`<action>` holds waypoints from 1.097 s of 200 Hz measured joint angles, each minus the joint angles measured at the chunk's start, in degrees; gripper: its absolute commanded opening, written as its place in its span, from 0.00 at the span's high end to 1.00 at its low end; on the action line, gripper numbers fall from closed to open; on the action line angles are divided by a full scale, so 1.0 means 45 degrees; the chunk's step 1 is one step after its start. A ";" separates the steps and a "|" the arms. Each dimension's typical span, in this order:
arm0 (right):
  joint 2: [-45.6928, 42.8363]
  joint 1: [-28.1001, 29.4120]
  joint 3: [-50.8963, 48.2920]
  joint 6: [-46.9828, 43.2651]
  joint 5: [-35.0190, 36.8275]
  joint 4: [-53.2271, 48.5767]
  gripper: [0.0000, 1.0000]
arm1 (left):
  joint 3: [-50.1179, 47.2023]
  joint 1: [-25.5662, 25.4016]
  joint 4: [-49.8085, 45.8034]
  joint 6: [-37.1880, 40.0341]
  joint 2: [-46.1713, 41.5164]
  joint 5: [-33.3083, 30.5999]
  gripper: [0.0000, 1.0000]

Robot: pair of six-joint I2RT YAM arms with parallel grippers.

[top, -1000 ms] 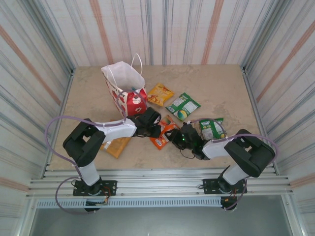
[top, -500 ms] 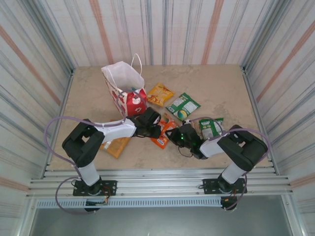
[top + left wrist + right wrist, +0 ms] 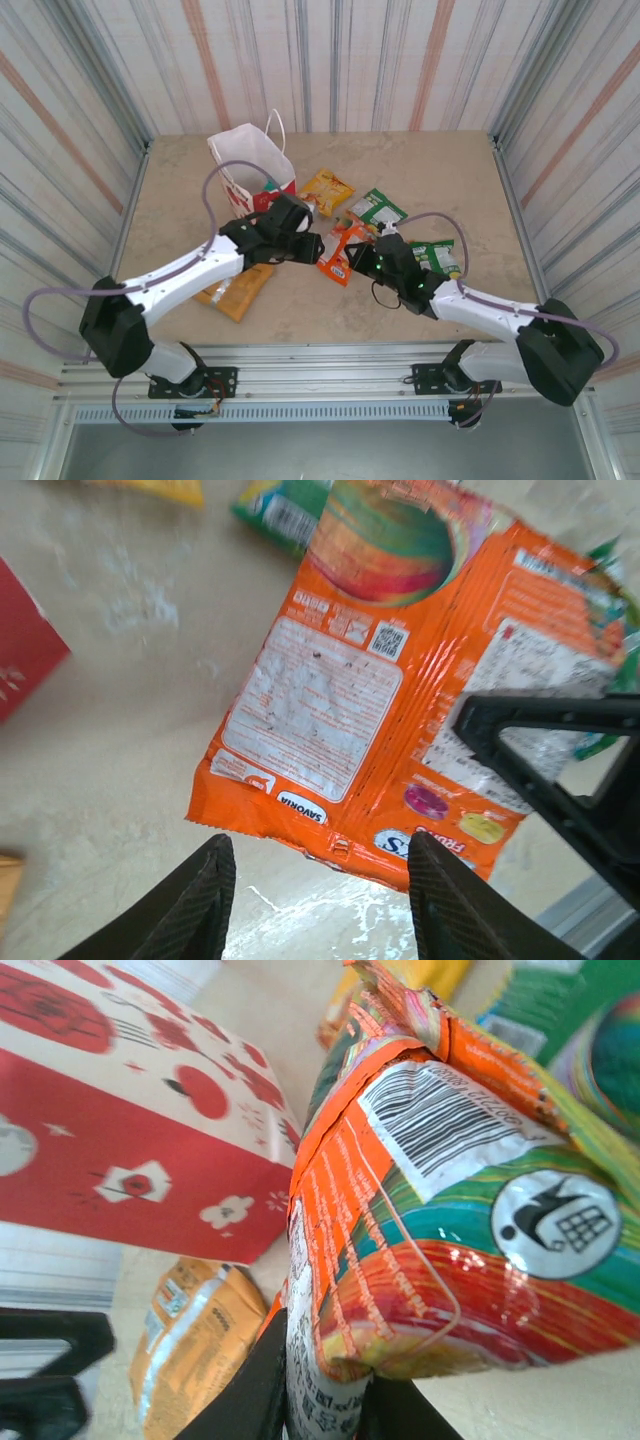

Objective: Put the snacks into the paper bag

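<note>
Beige marbled table (image 3: 180, 200), striped metal walls (image 3: 90, 90). Paper bag (image 3: 250, 160) upright back-left, white top, red base. Left gripper (image 3: 320, 860) near the bag, fingers apart, empty. Orange packet (image 3: 400, 680) crinkled, tilted up mid-table, pinched by right gripper (image 3: 325, 1400). Bare table far right and along back edge.

Bright even light; soft shadows; wrist views slightly blurred.

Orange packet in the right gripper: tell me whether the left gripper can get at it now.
Probably yes. The left gripper is open, facing a free edge of the orange packet; the right gripper pinches another side.
</note>
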 measured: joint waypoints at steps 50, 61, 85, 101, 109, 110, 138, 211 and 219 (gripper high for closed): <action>-0.1200 -0.0141 0.2365 -0.2166 0.0437 -0.2375 0.92 | 0.2531 0.0000 -0.2210 0.0287 -0.1088 -0.1073 0.45; -0.1287 -0.0141 0.2929 -0.2584 0.0539 -0.2735 0.93 | 0.2958 0.0000 -0.2633 0.0345 -0.1234 -0.1258 0.45; -0.1326 -0.0141 0.4158 -0.3580 0.0617 -0.3395 0.93 | 0.3968 0.0117 -0.3730 0.0418 -0.1394 -0.1627 0.43; -0.1326 -0.0141 0.4906 -0.4201 0.0622 -0.3764 0.94 | 0.4677 0.0408 -0.4478 0.0476 -0.1399 -0.1783 0.42; -0.1321 -0.0141 0.5294 -0.4527 0.0627 -0.3939 0.94 | 0.5008 0.0631 -0.4823 0.0520 -0.1399 -0.1836 0.41; -0.1321 -0.0141 0.5367 -0.4580 0.0631 -0.3978 0.94 | 0.5076 0.0685 -0.4881 0.0529 -0.1399 -0.1851 0.41; -0.1059 -0.0141 0.7004 -0.5644 0.0665 -0.4503 0.95 | 0.6198 0.1685 -0.6033 0.0724 -0.1399 -0.2059 0.37; 0.0738 -0.0044 1.1147 -0.8194 0.0510 -0.4779 0.98 | 0.7587 0.3322 -0.7368 0.1438 -0.1399 -0.2147 0.32; 0.0967 0.0034 1.1536 -0.8461 0.0510 -0.4765 0.98 | 0.7645 0.3512 -0.7436 0.1515 -0.1399 -0.2152 0.31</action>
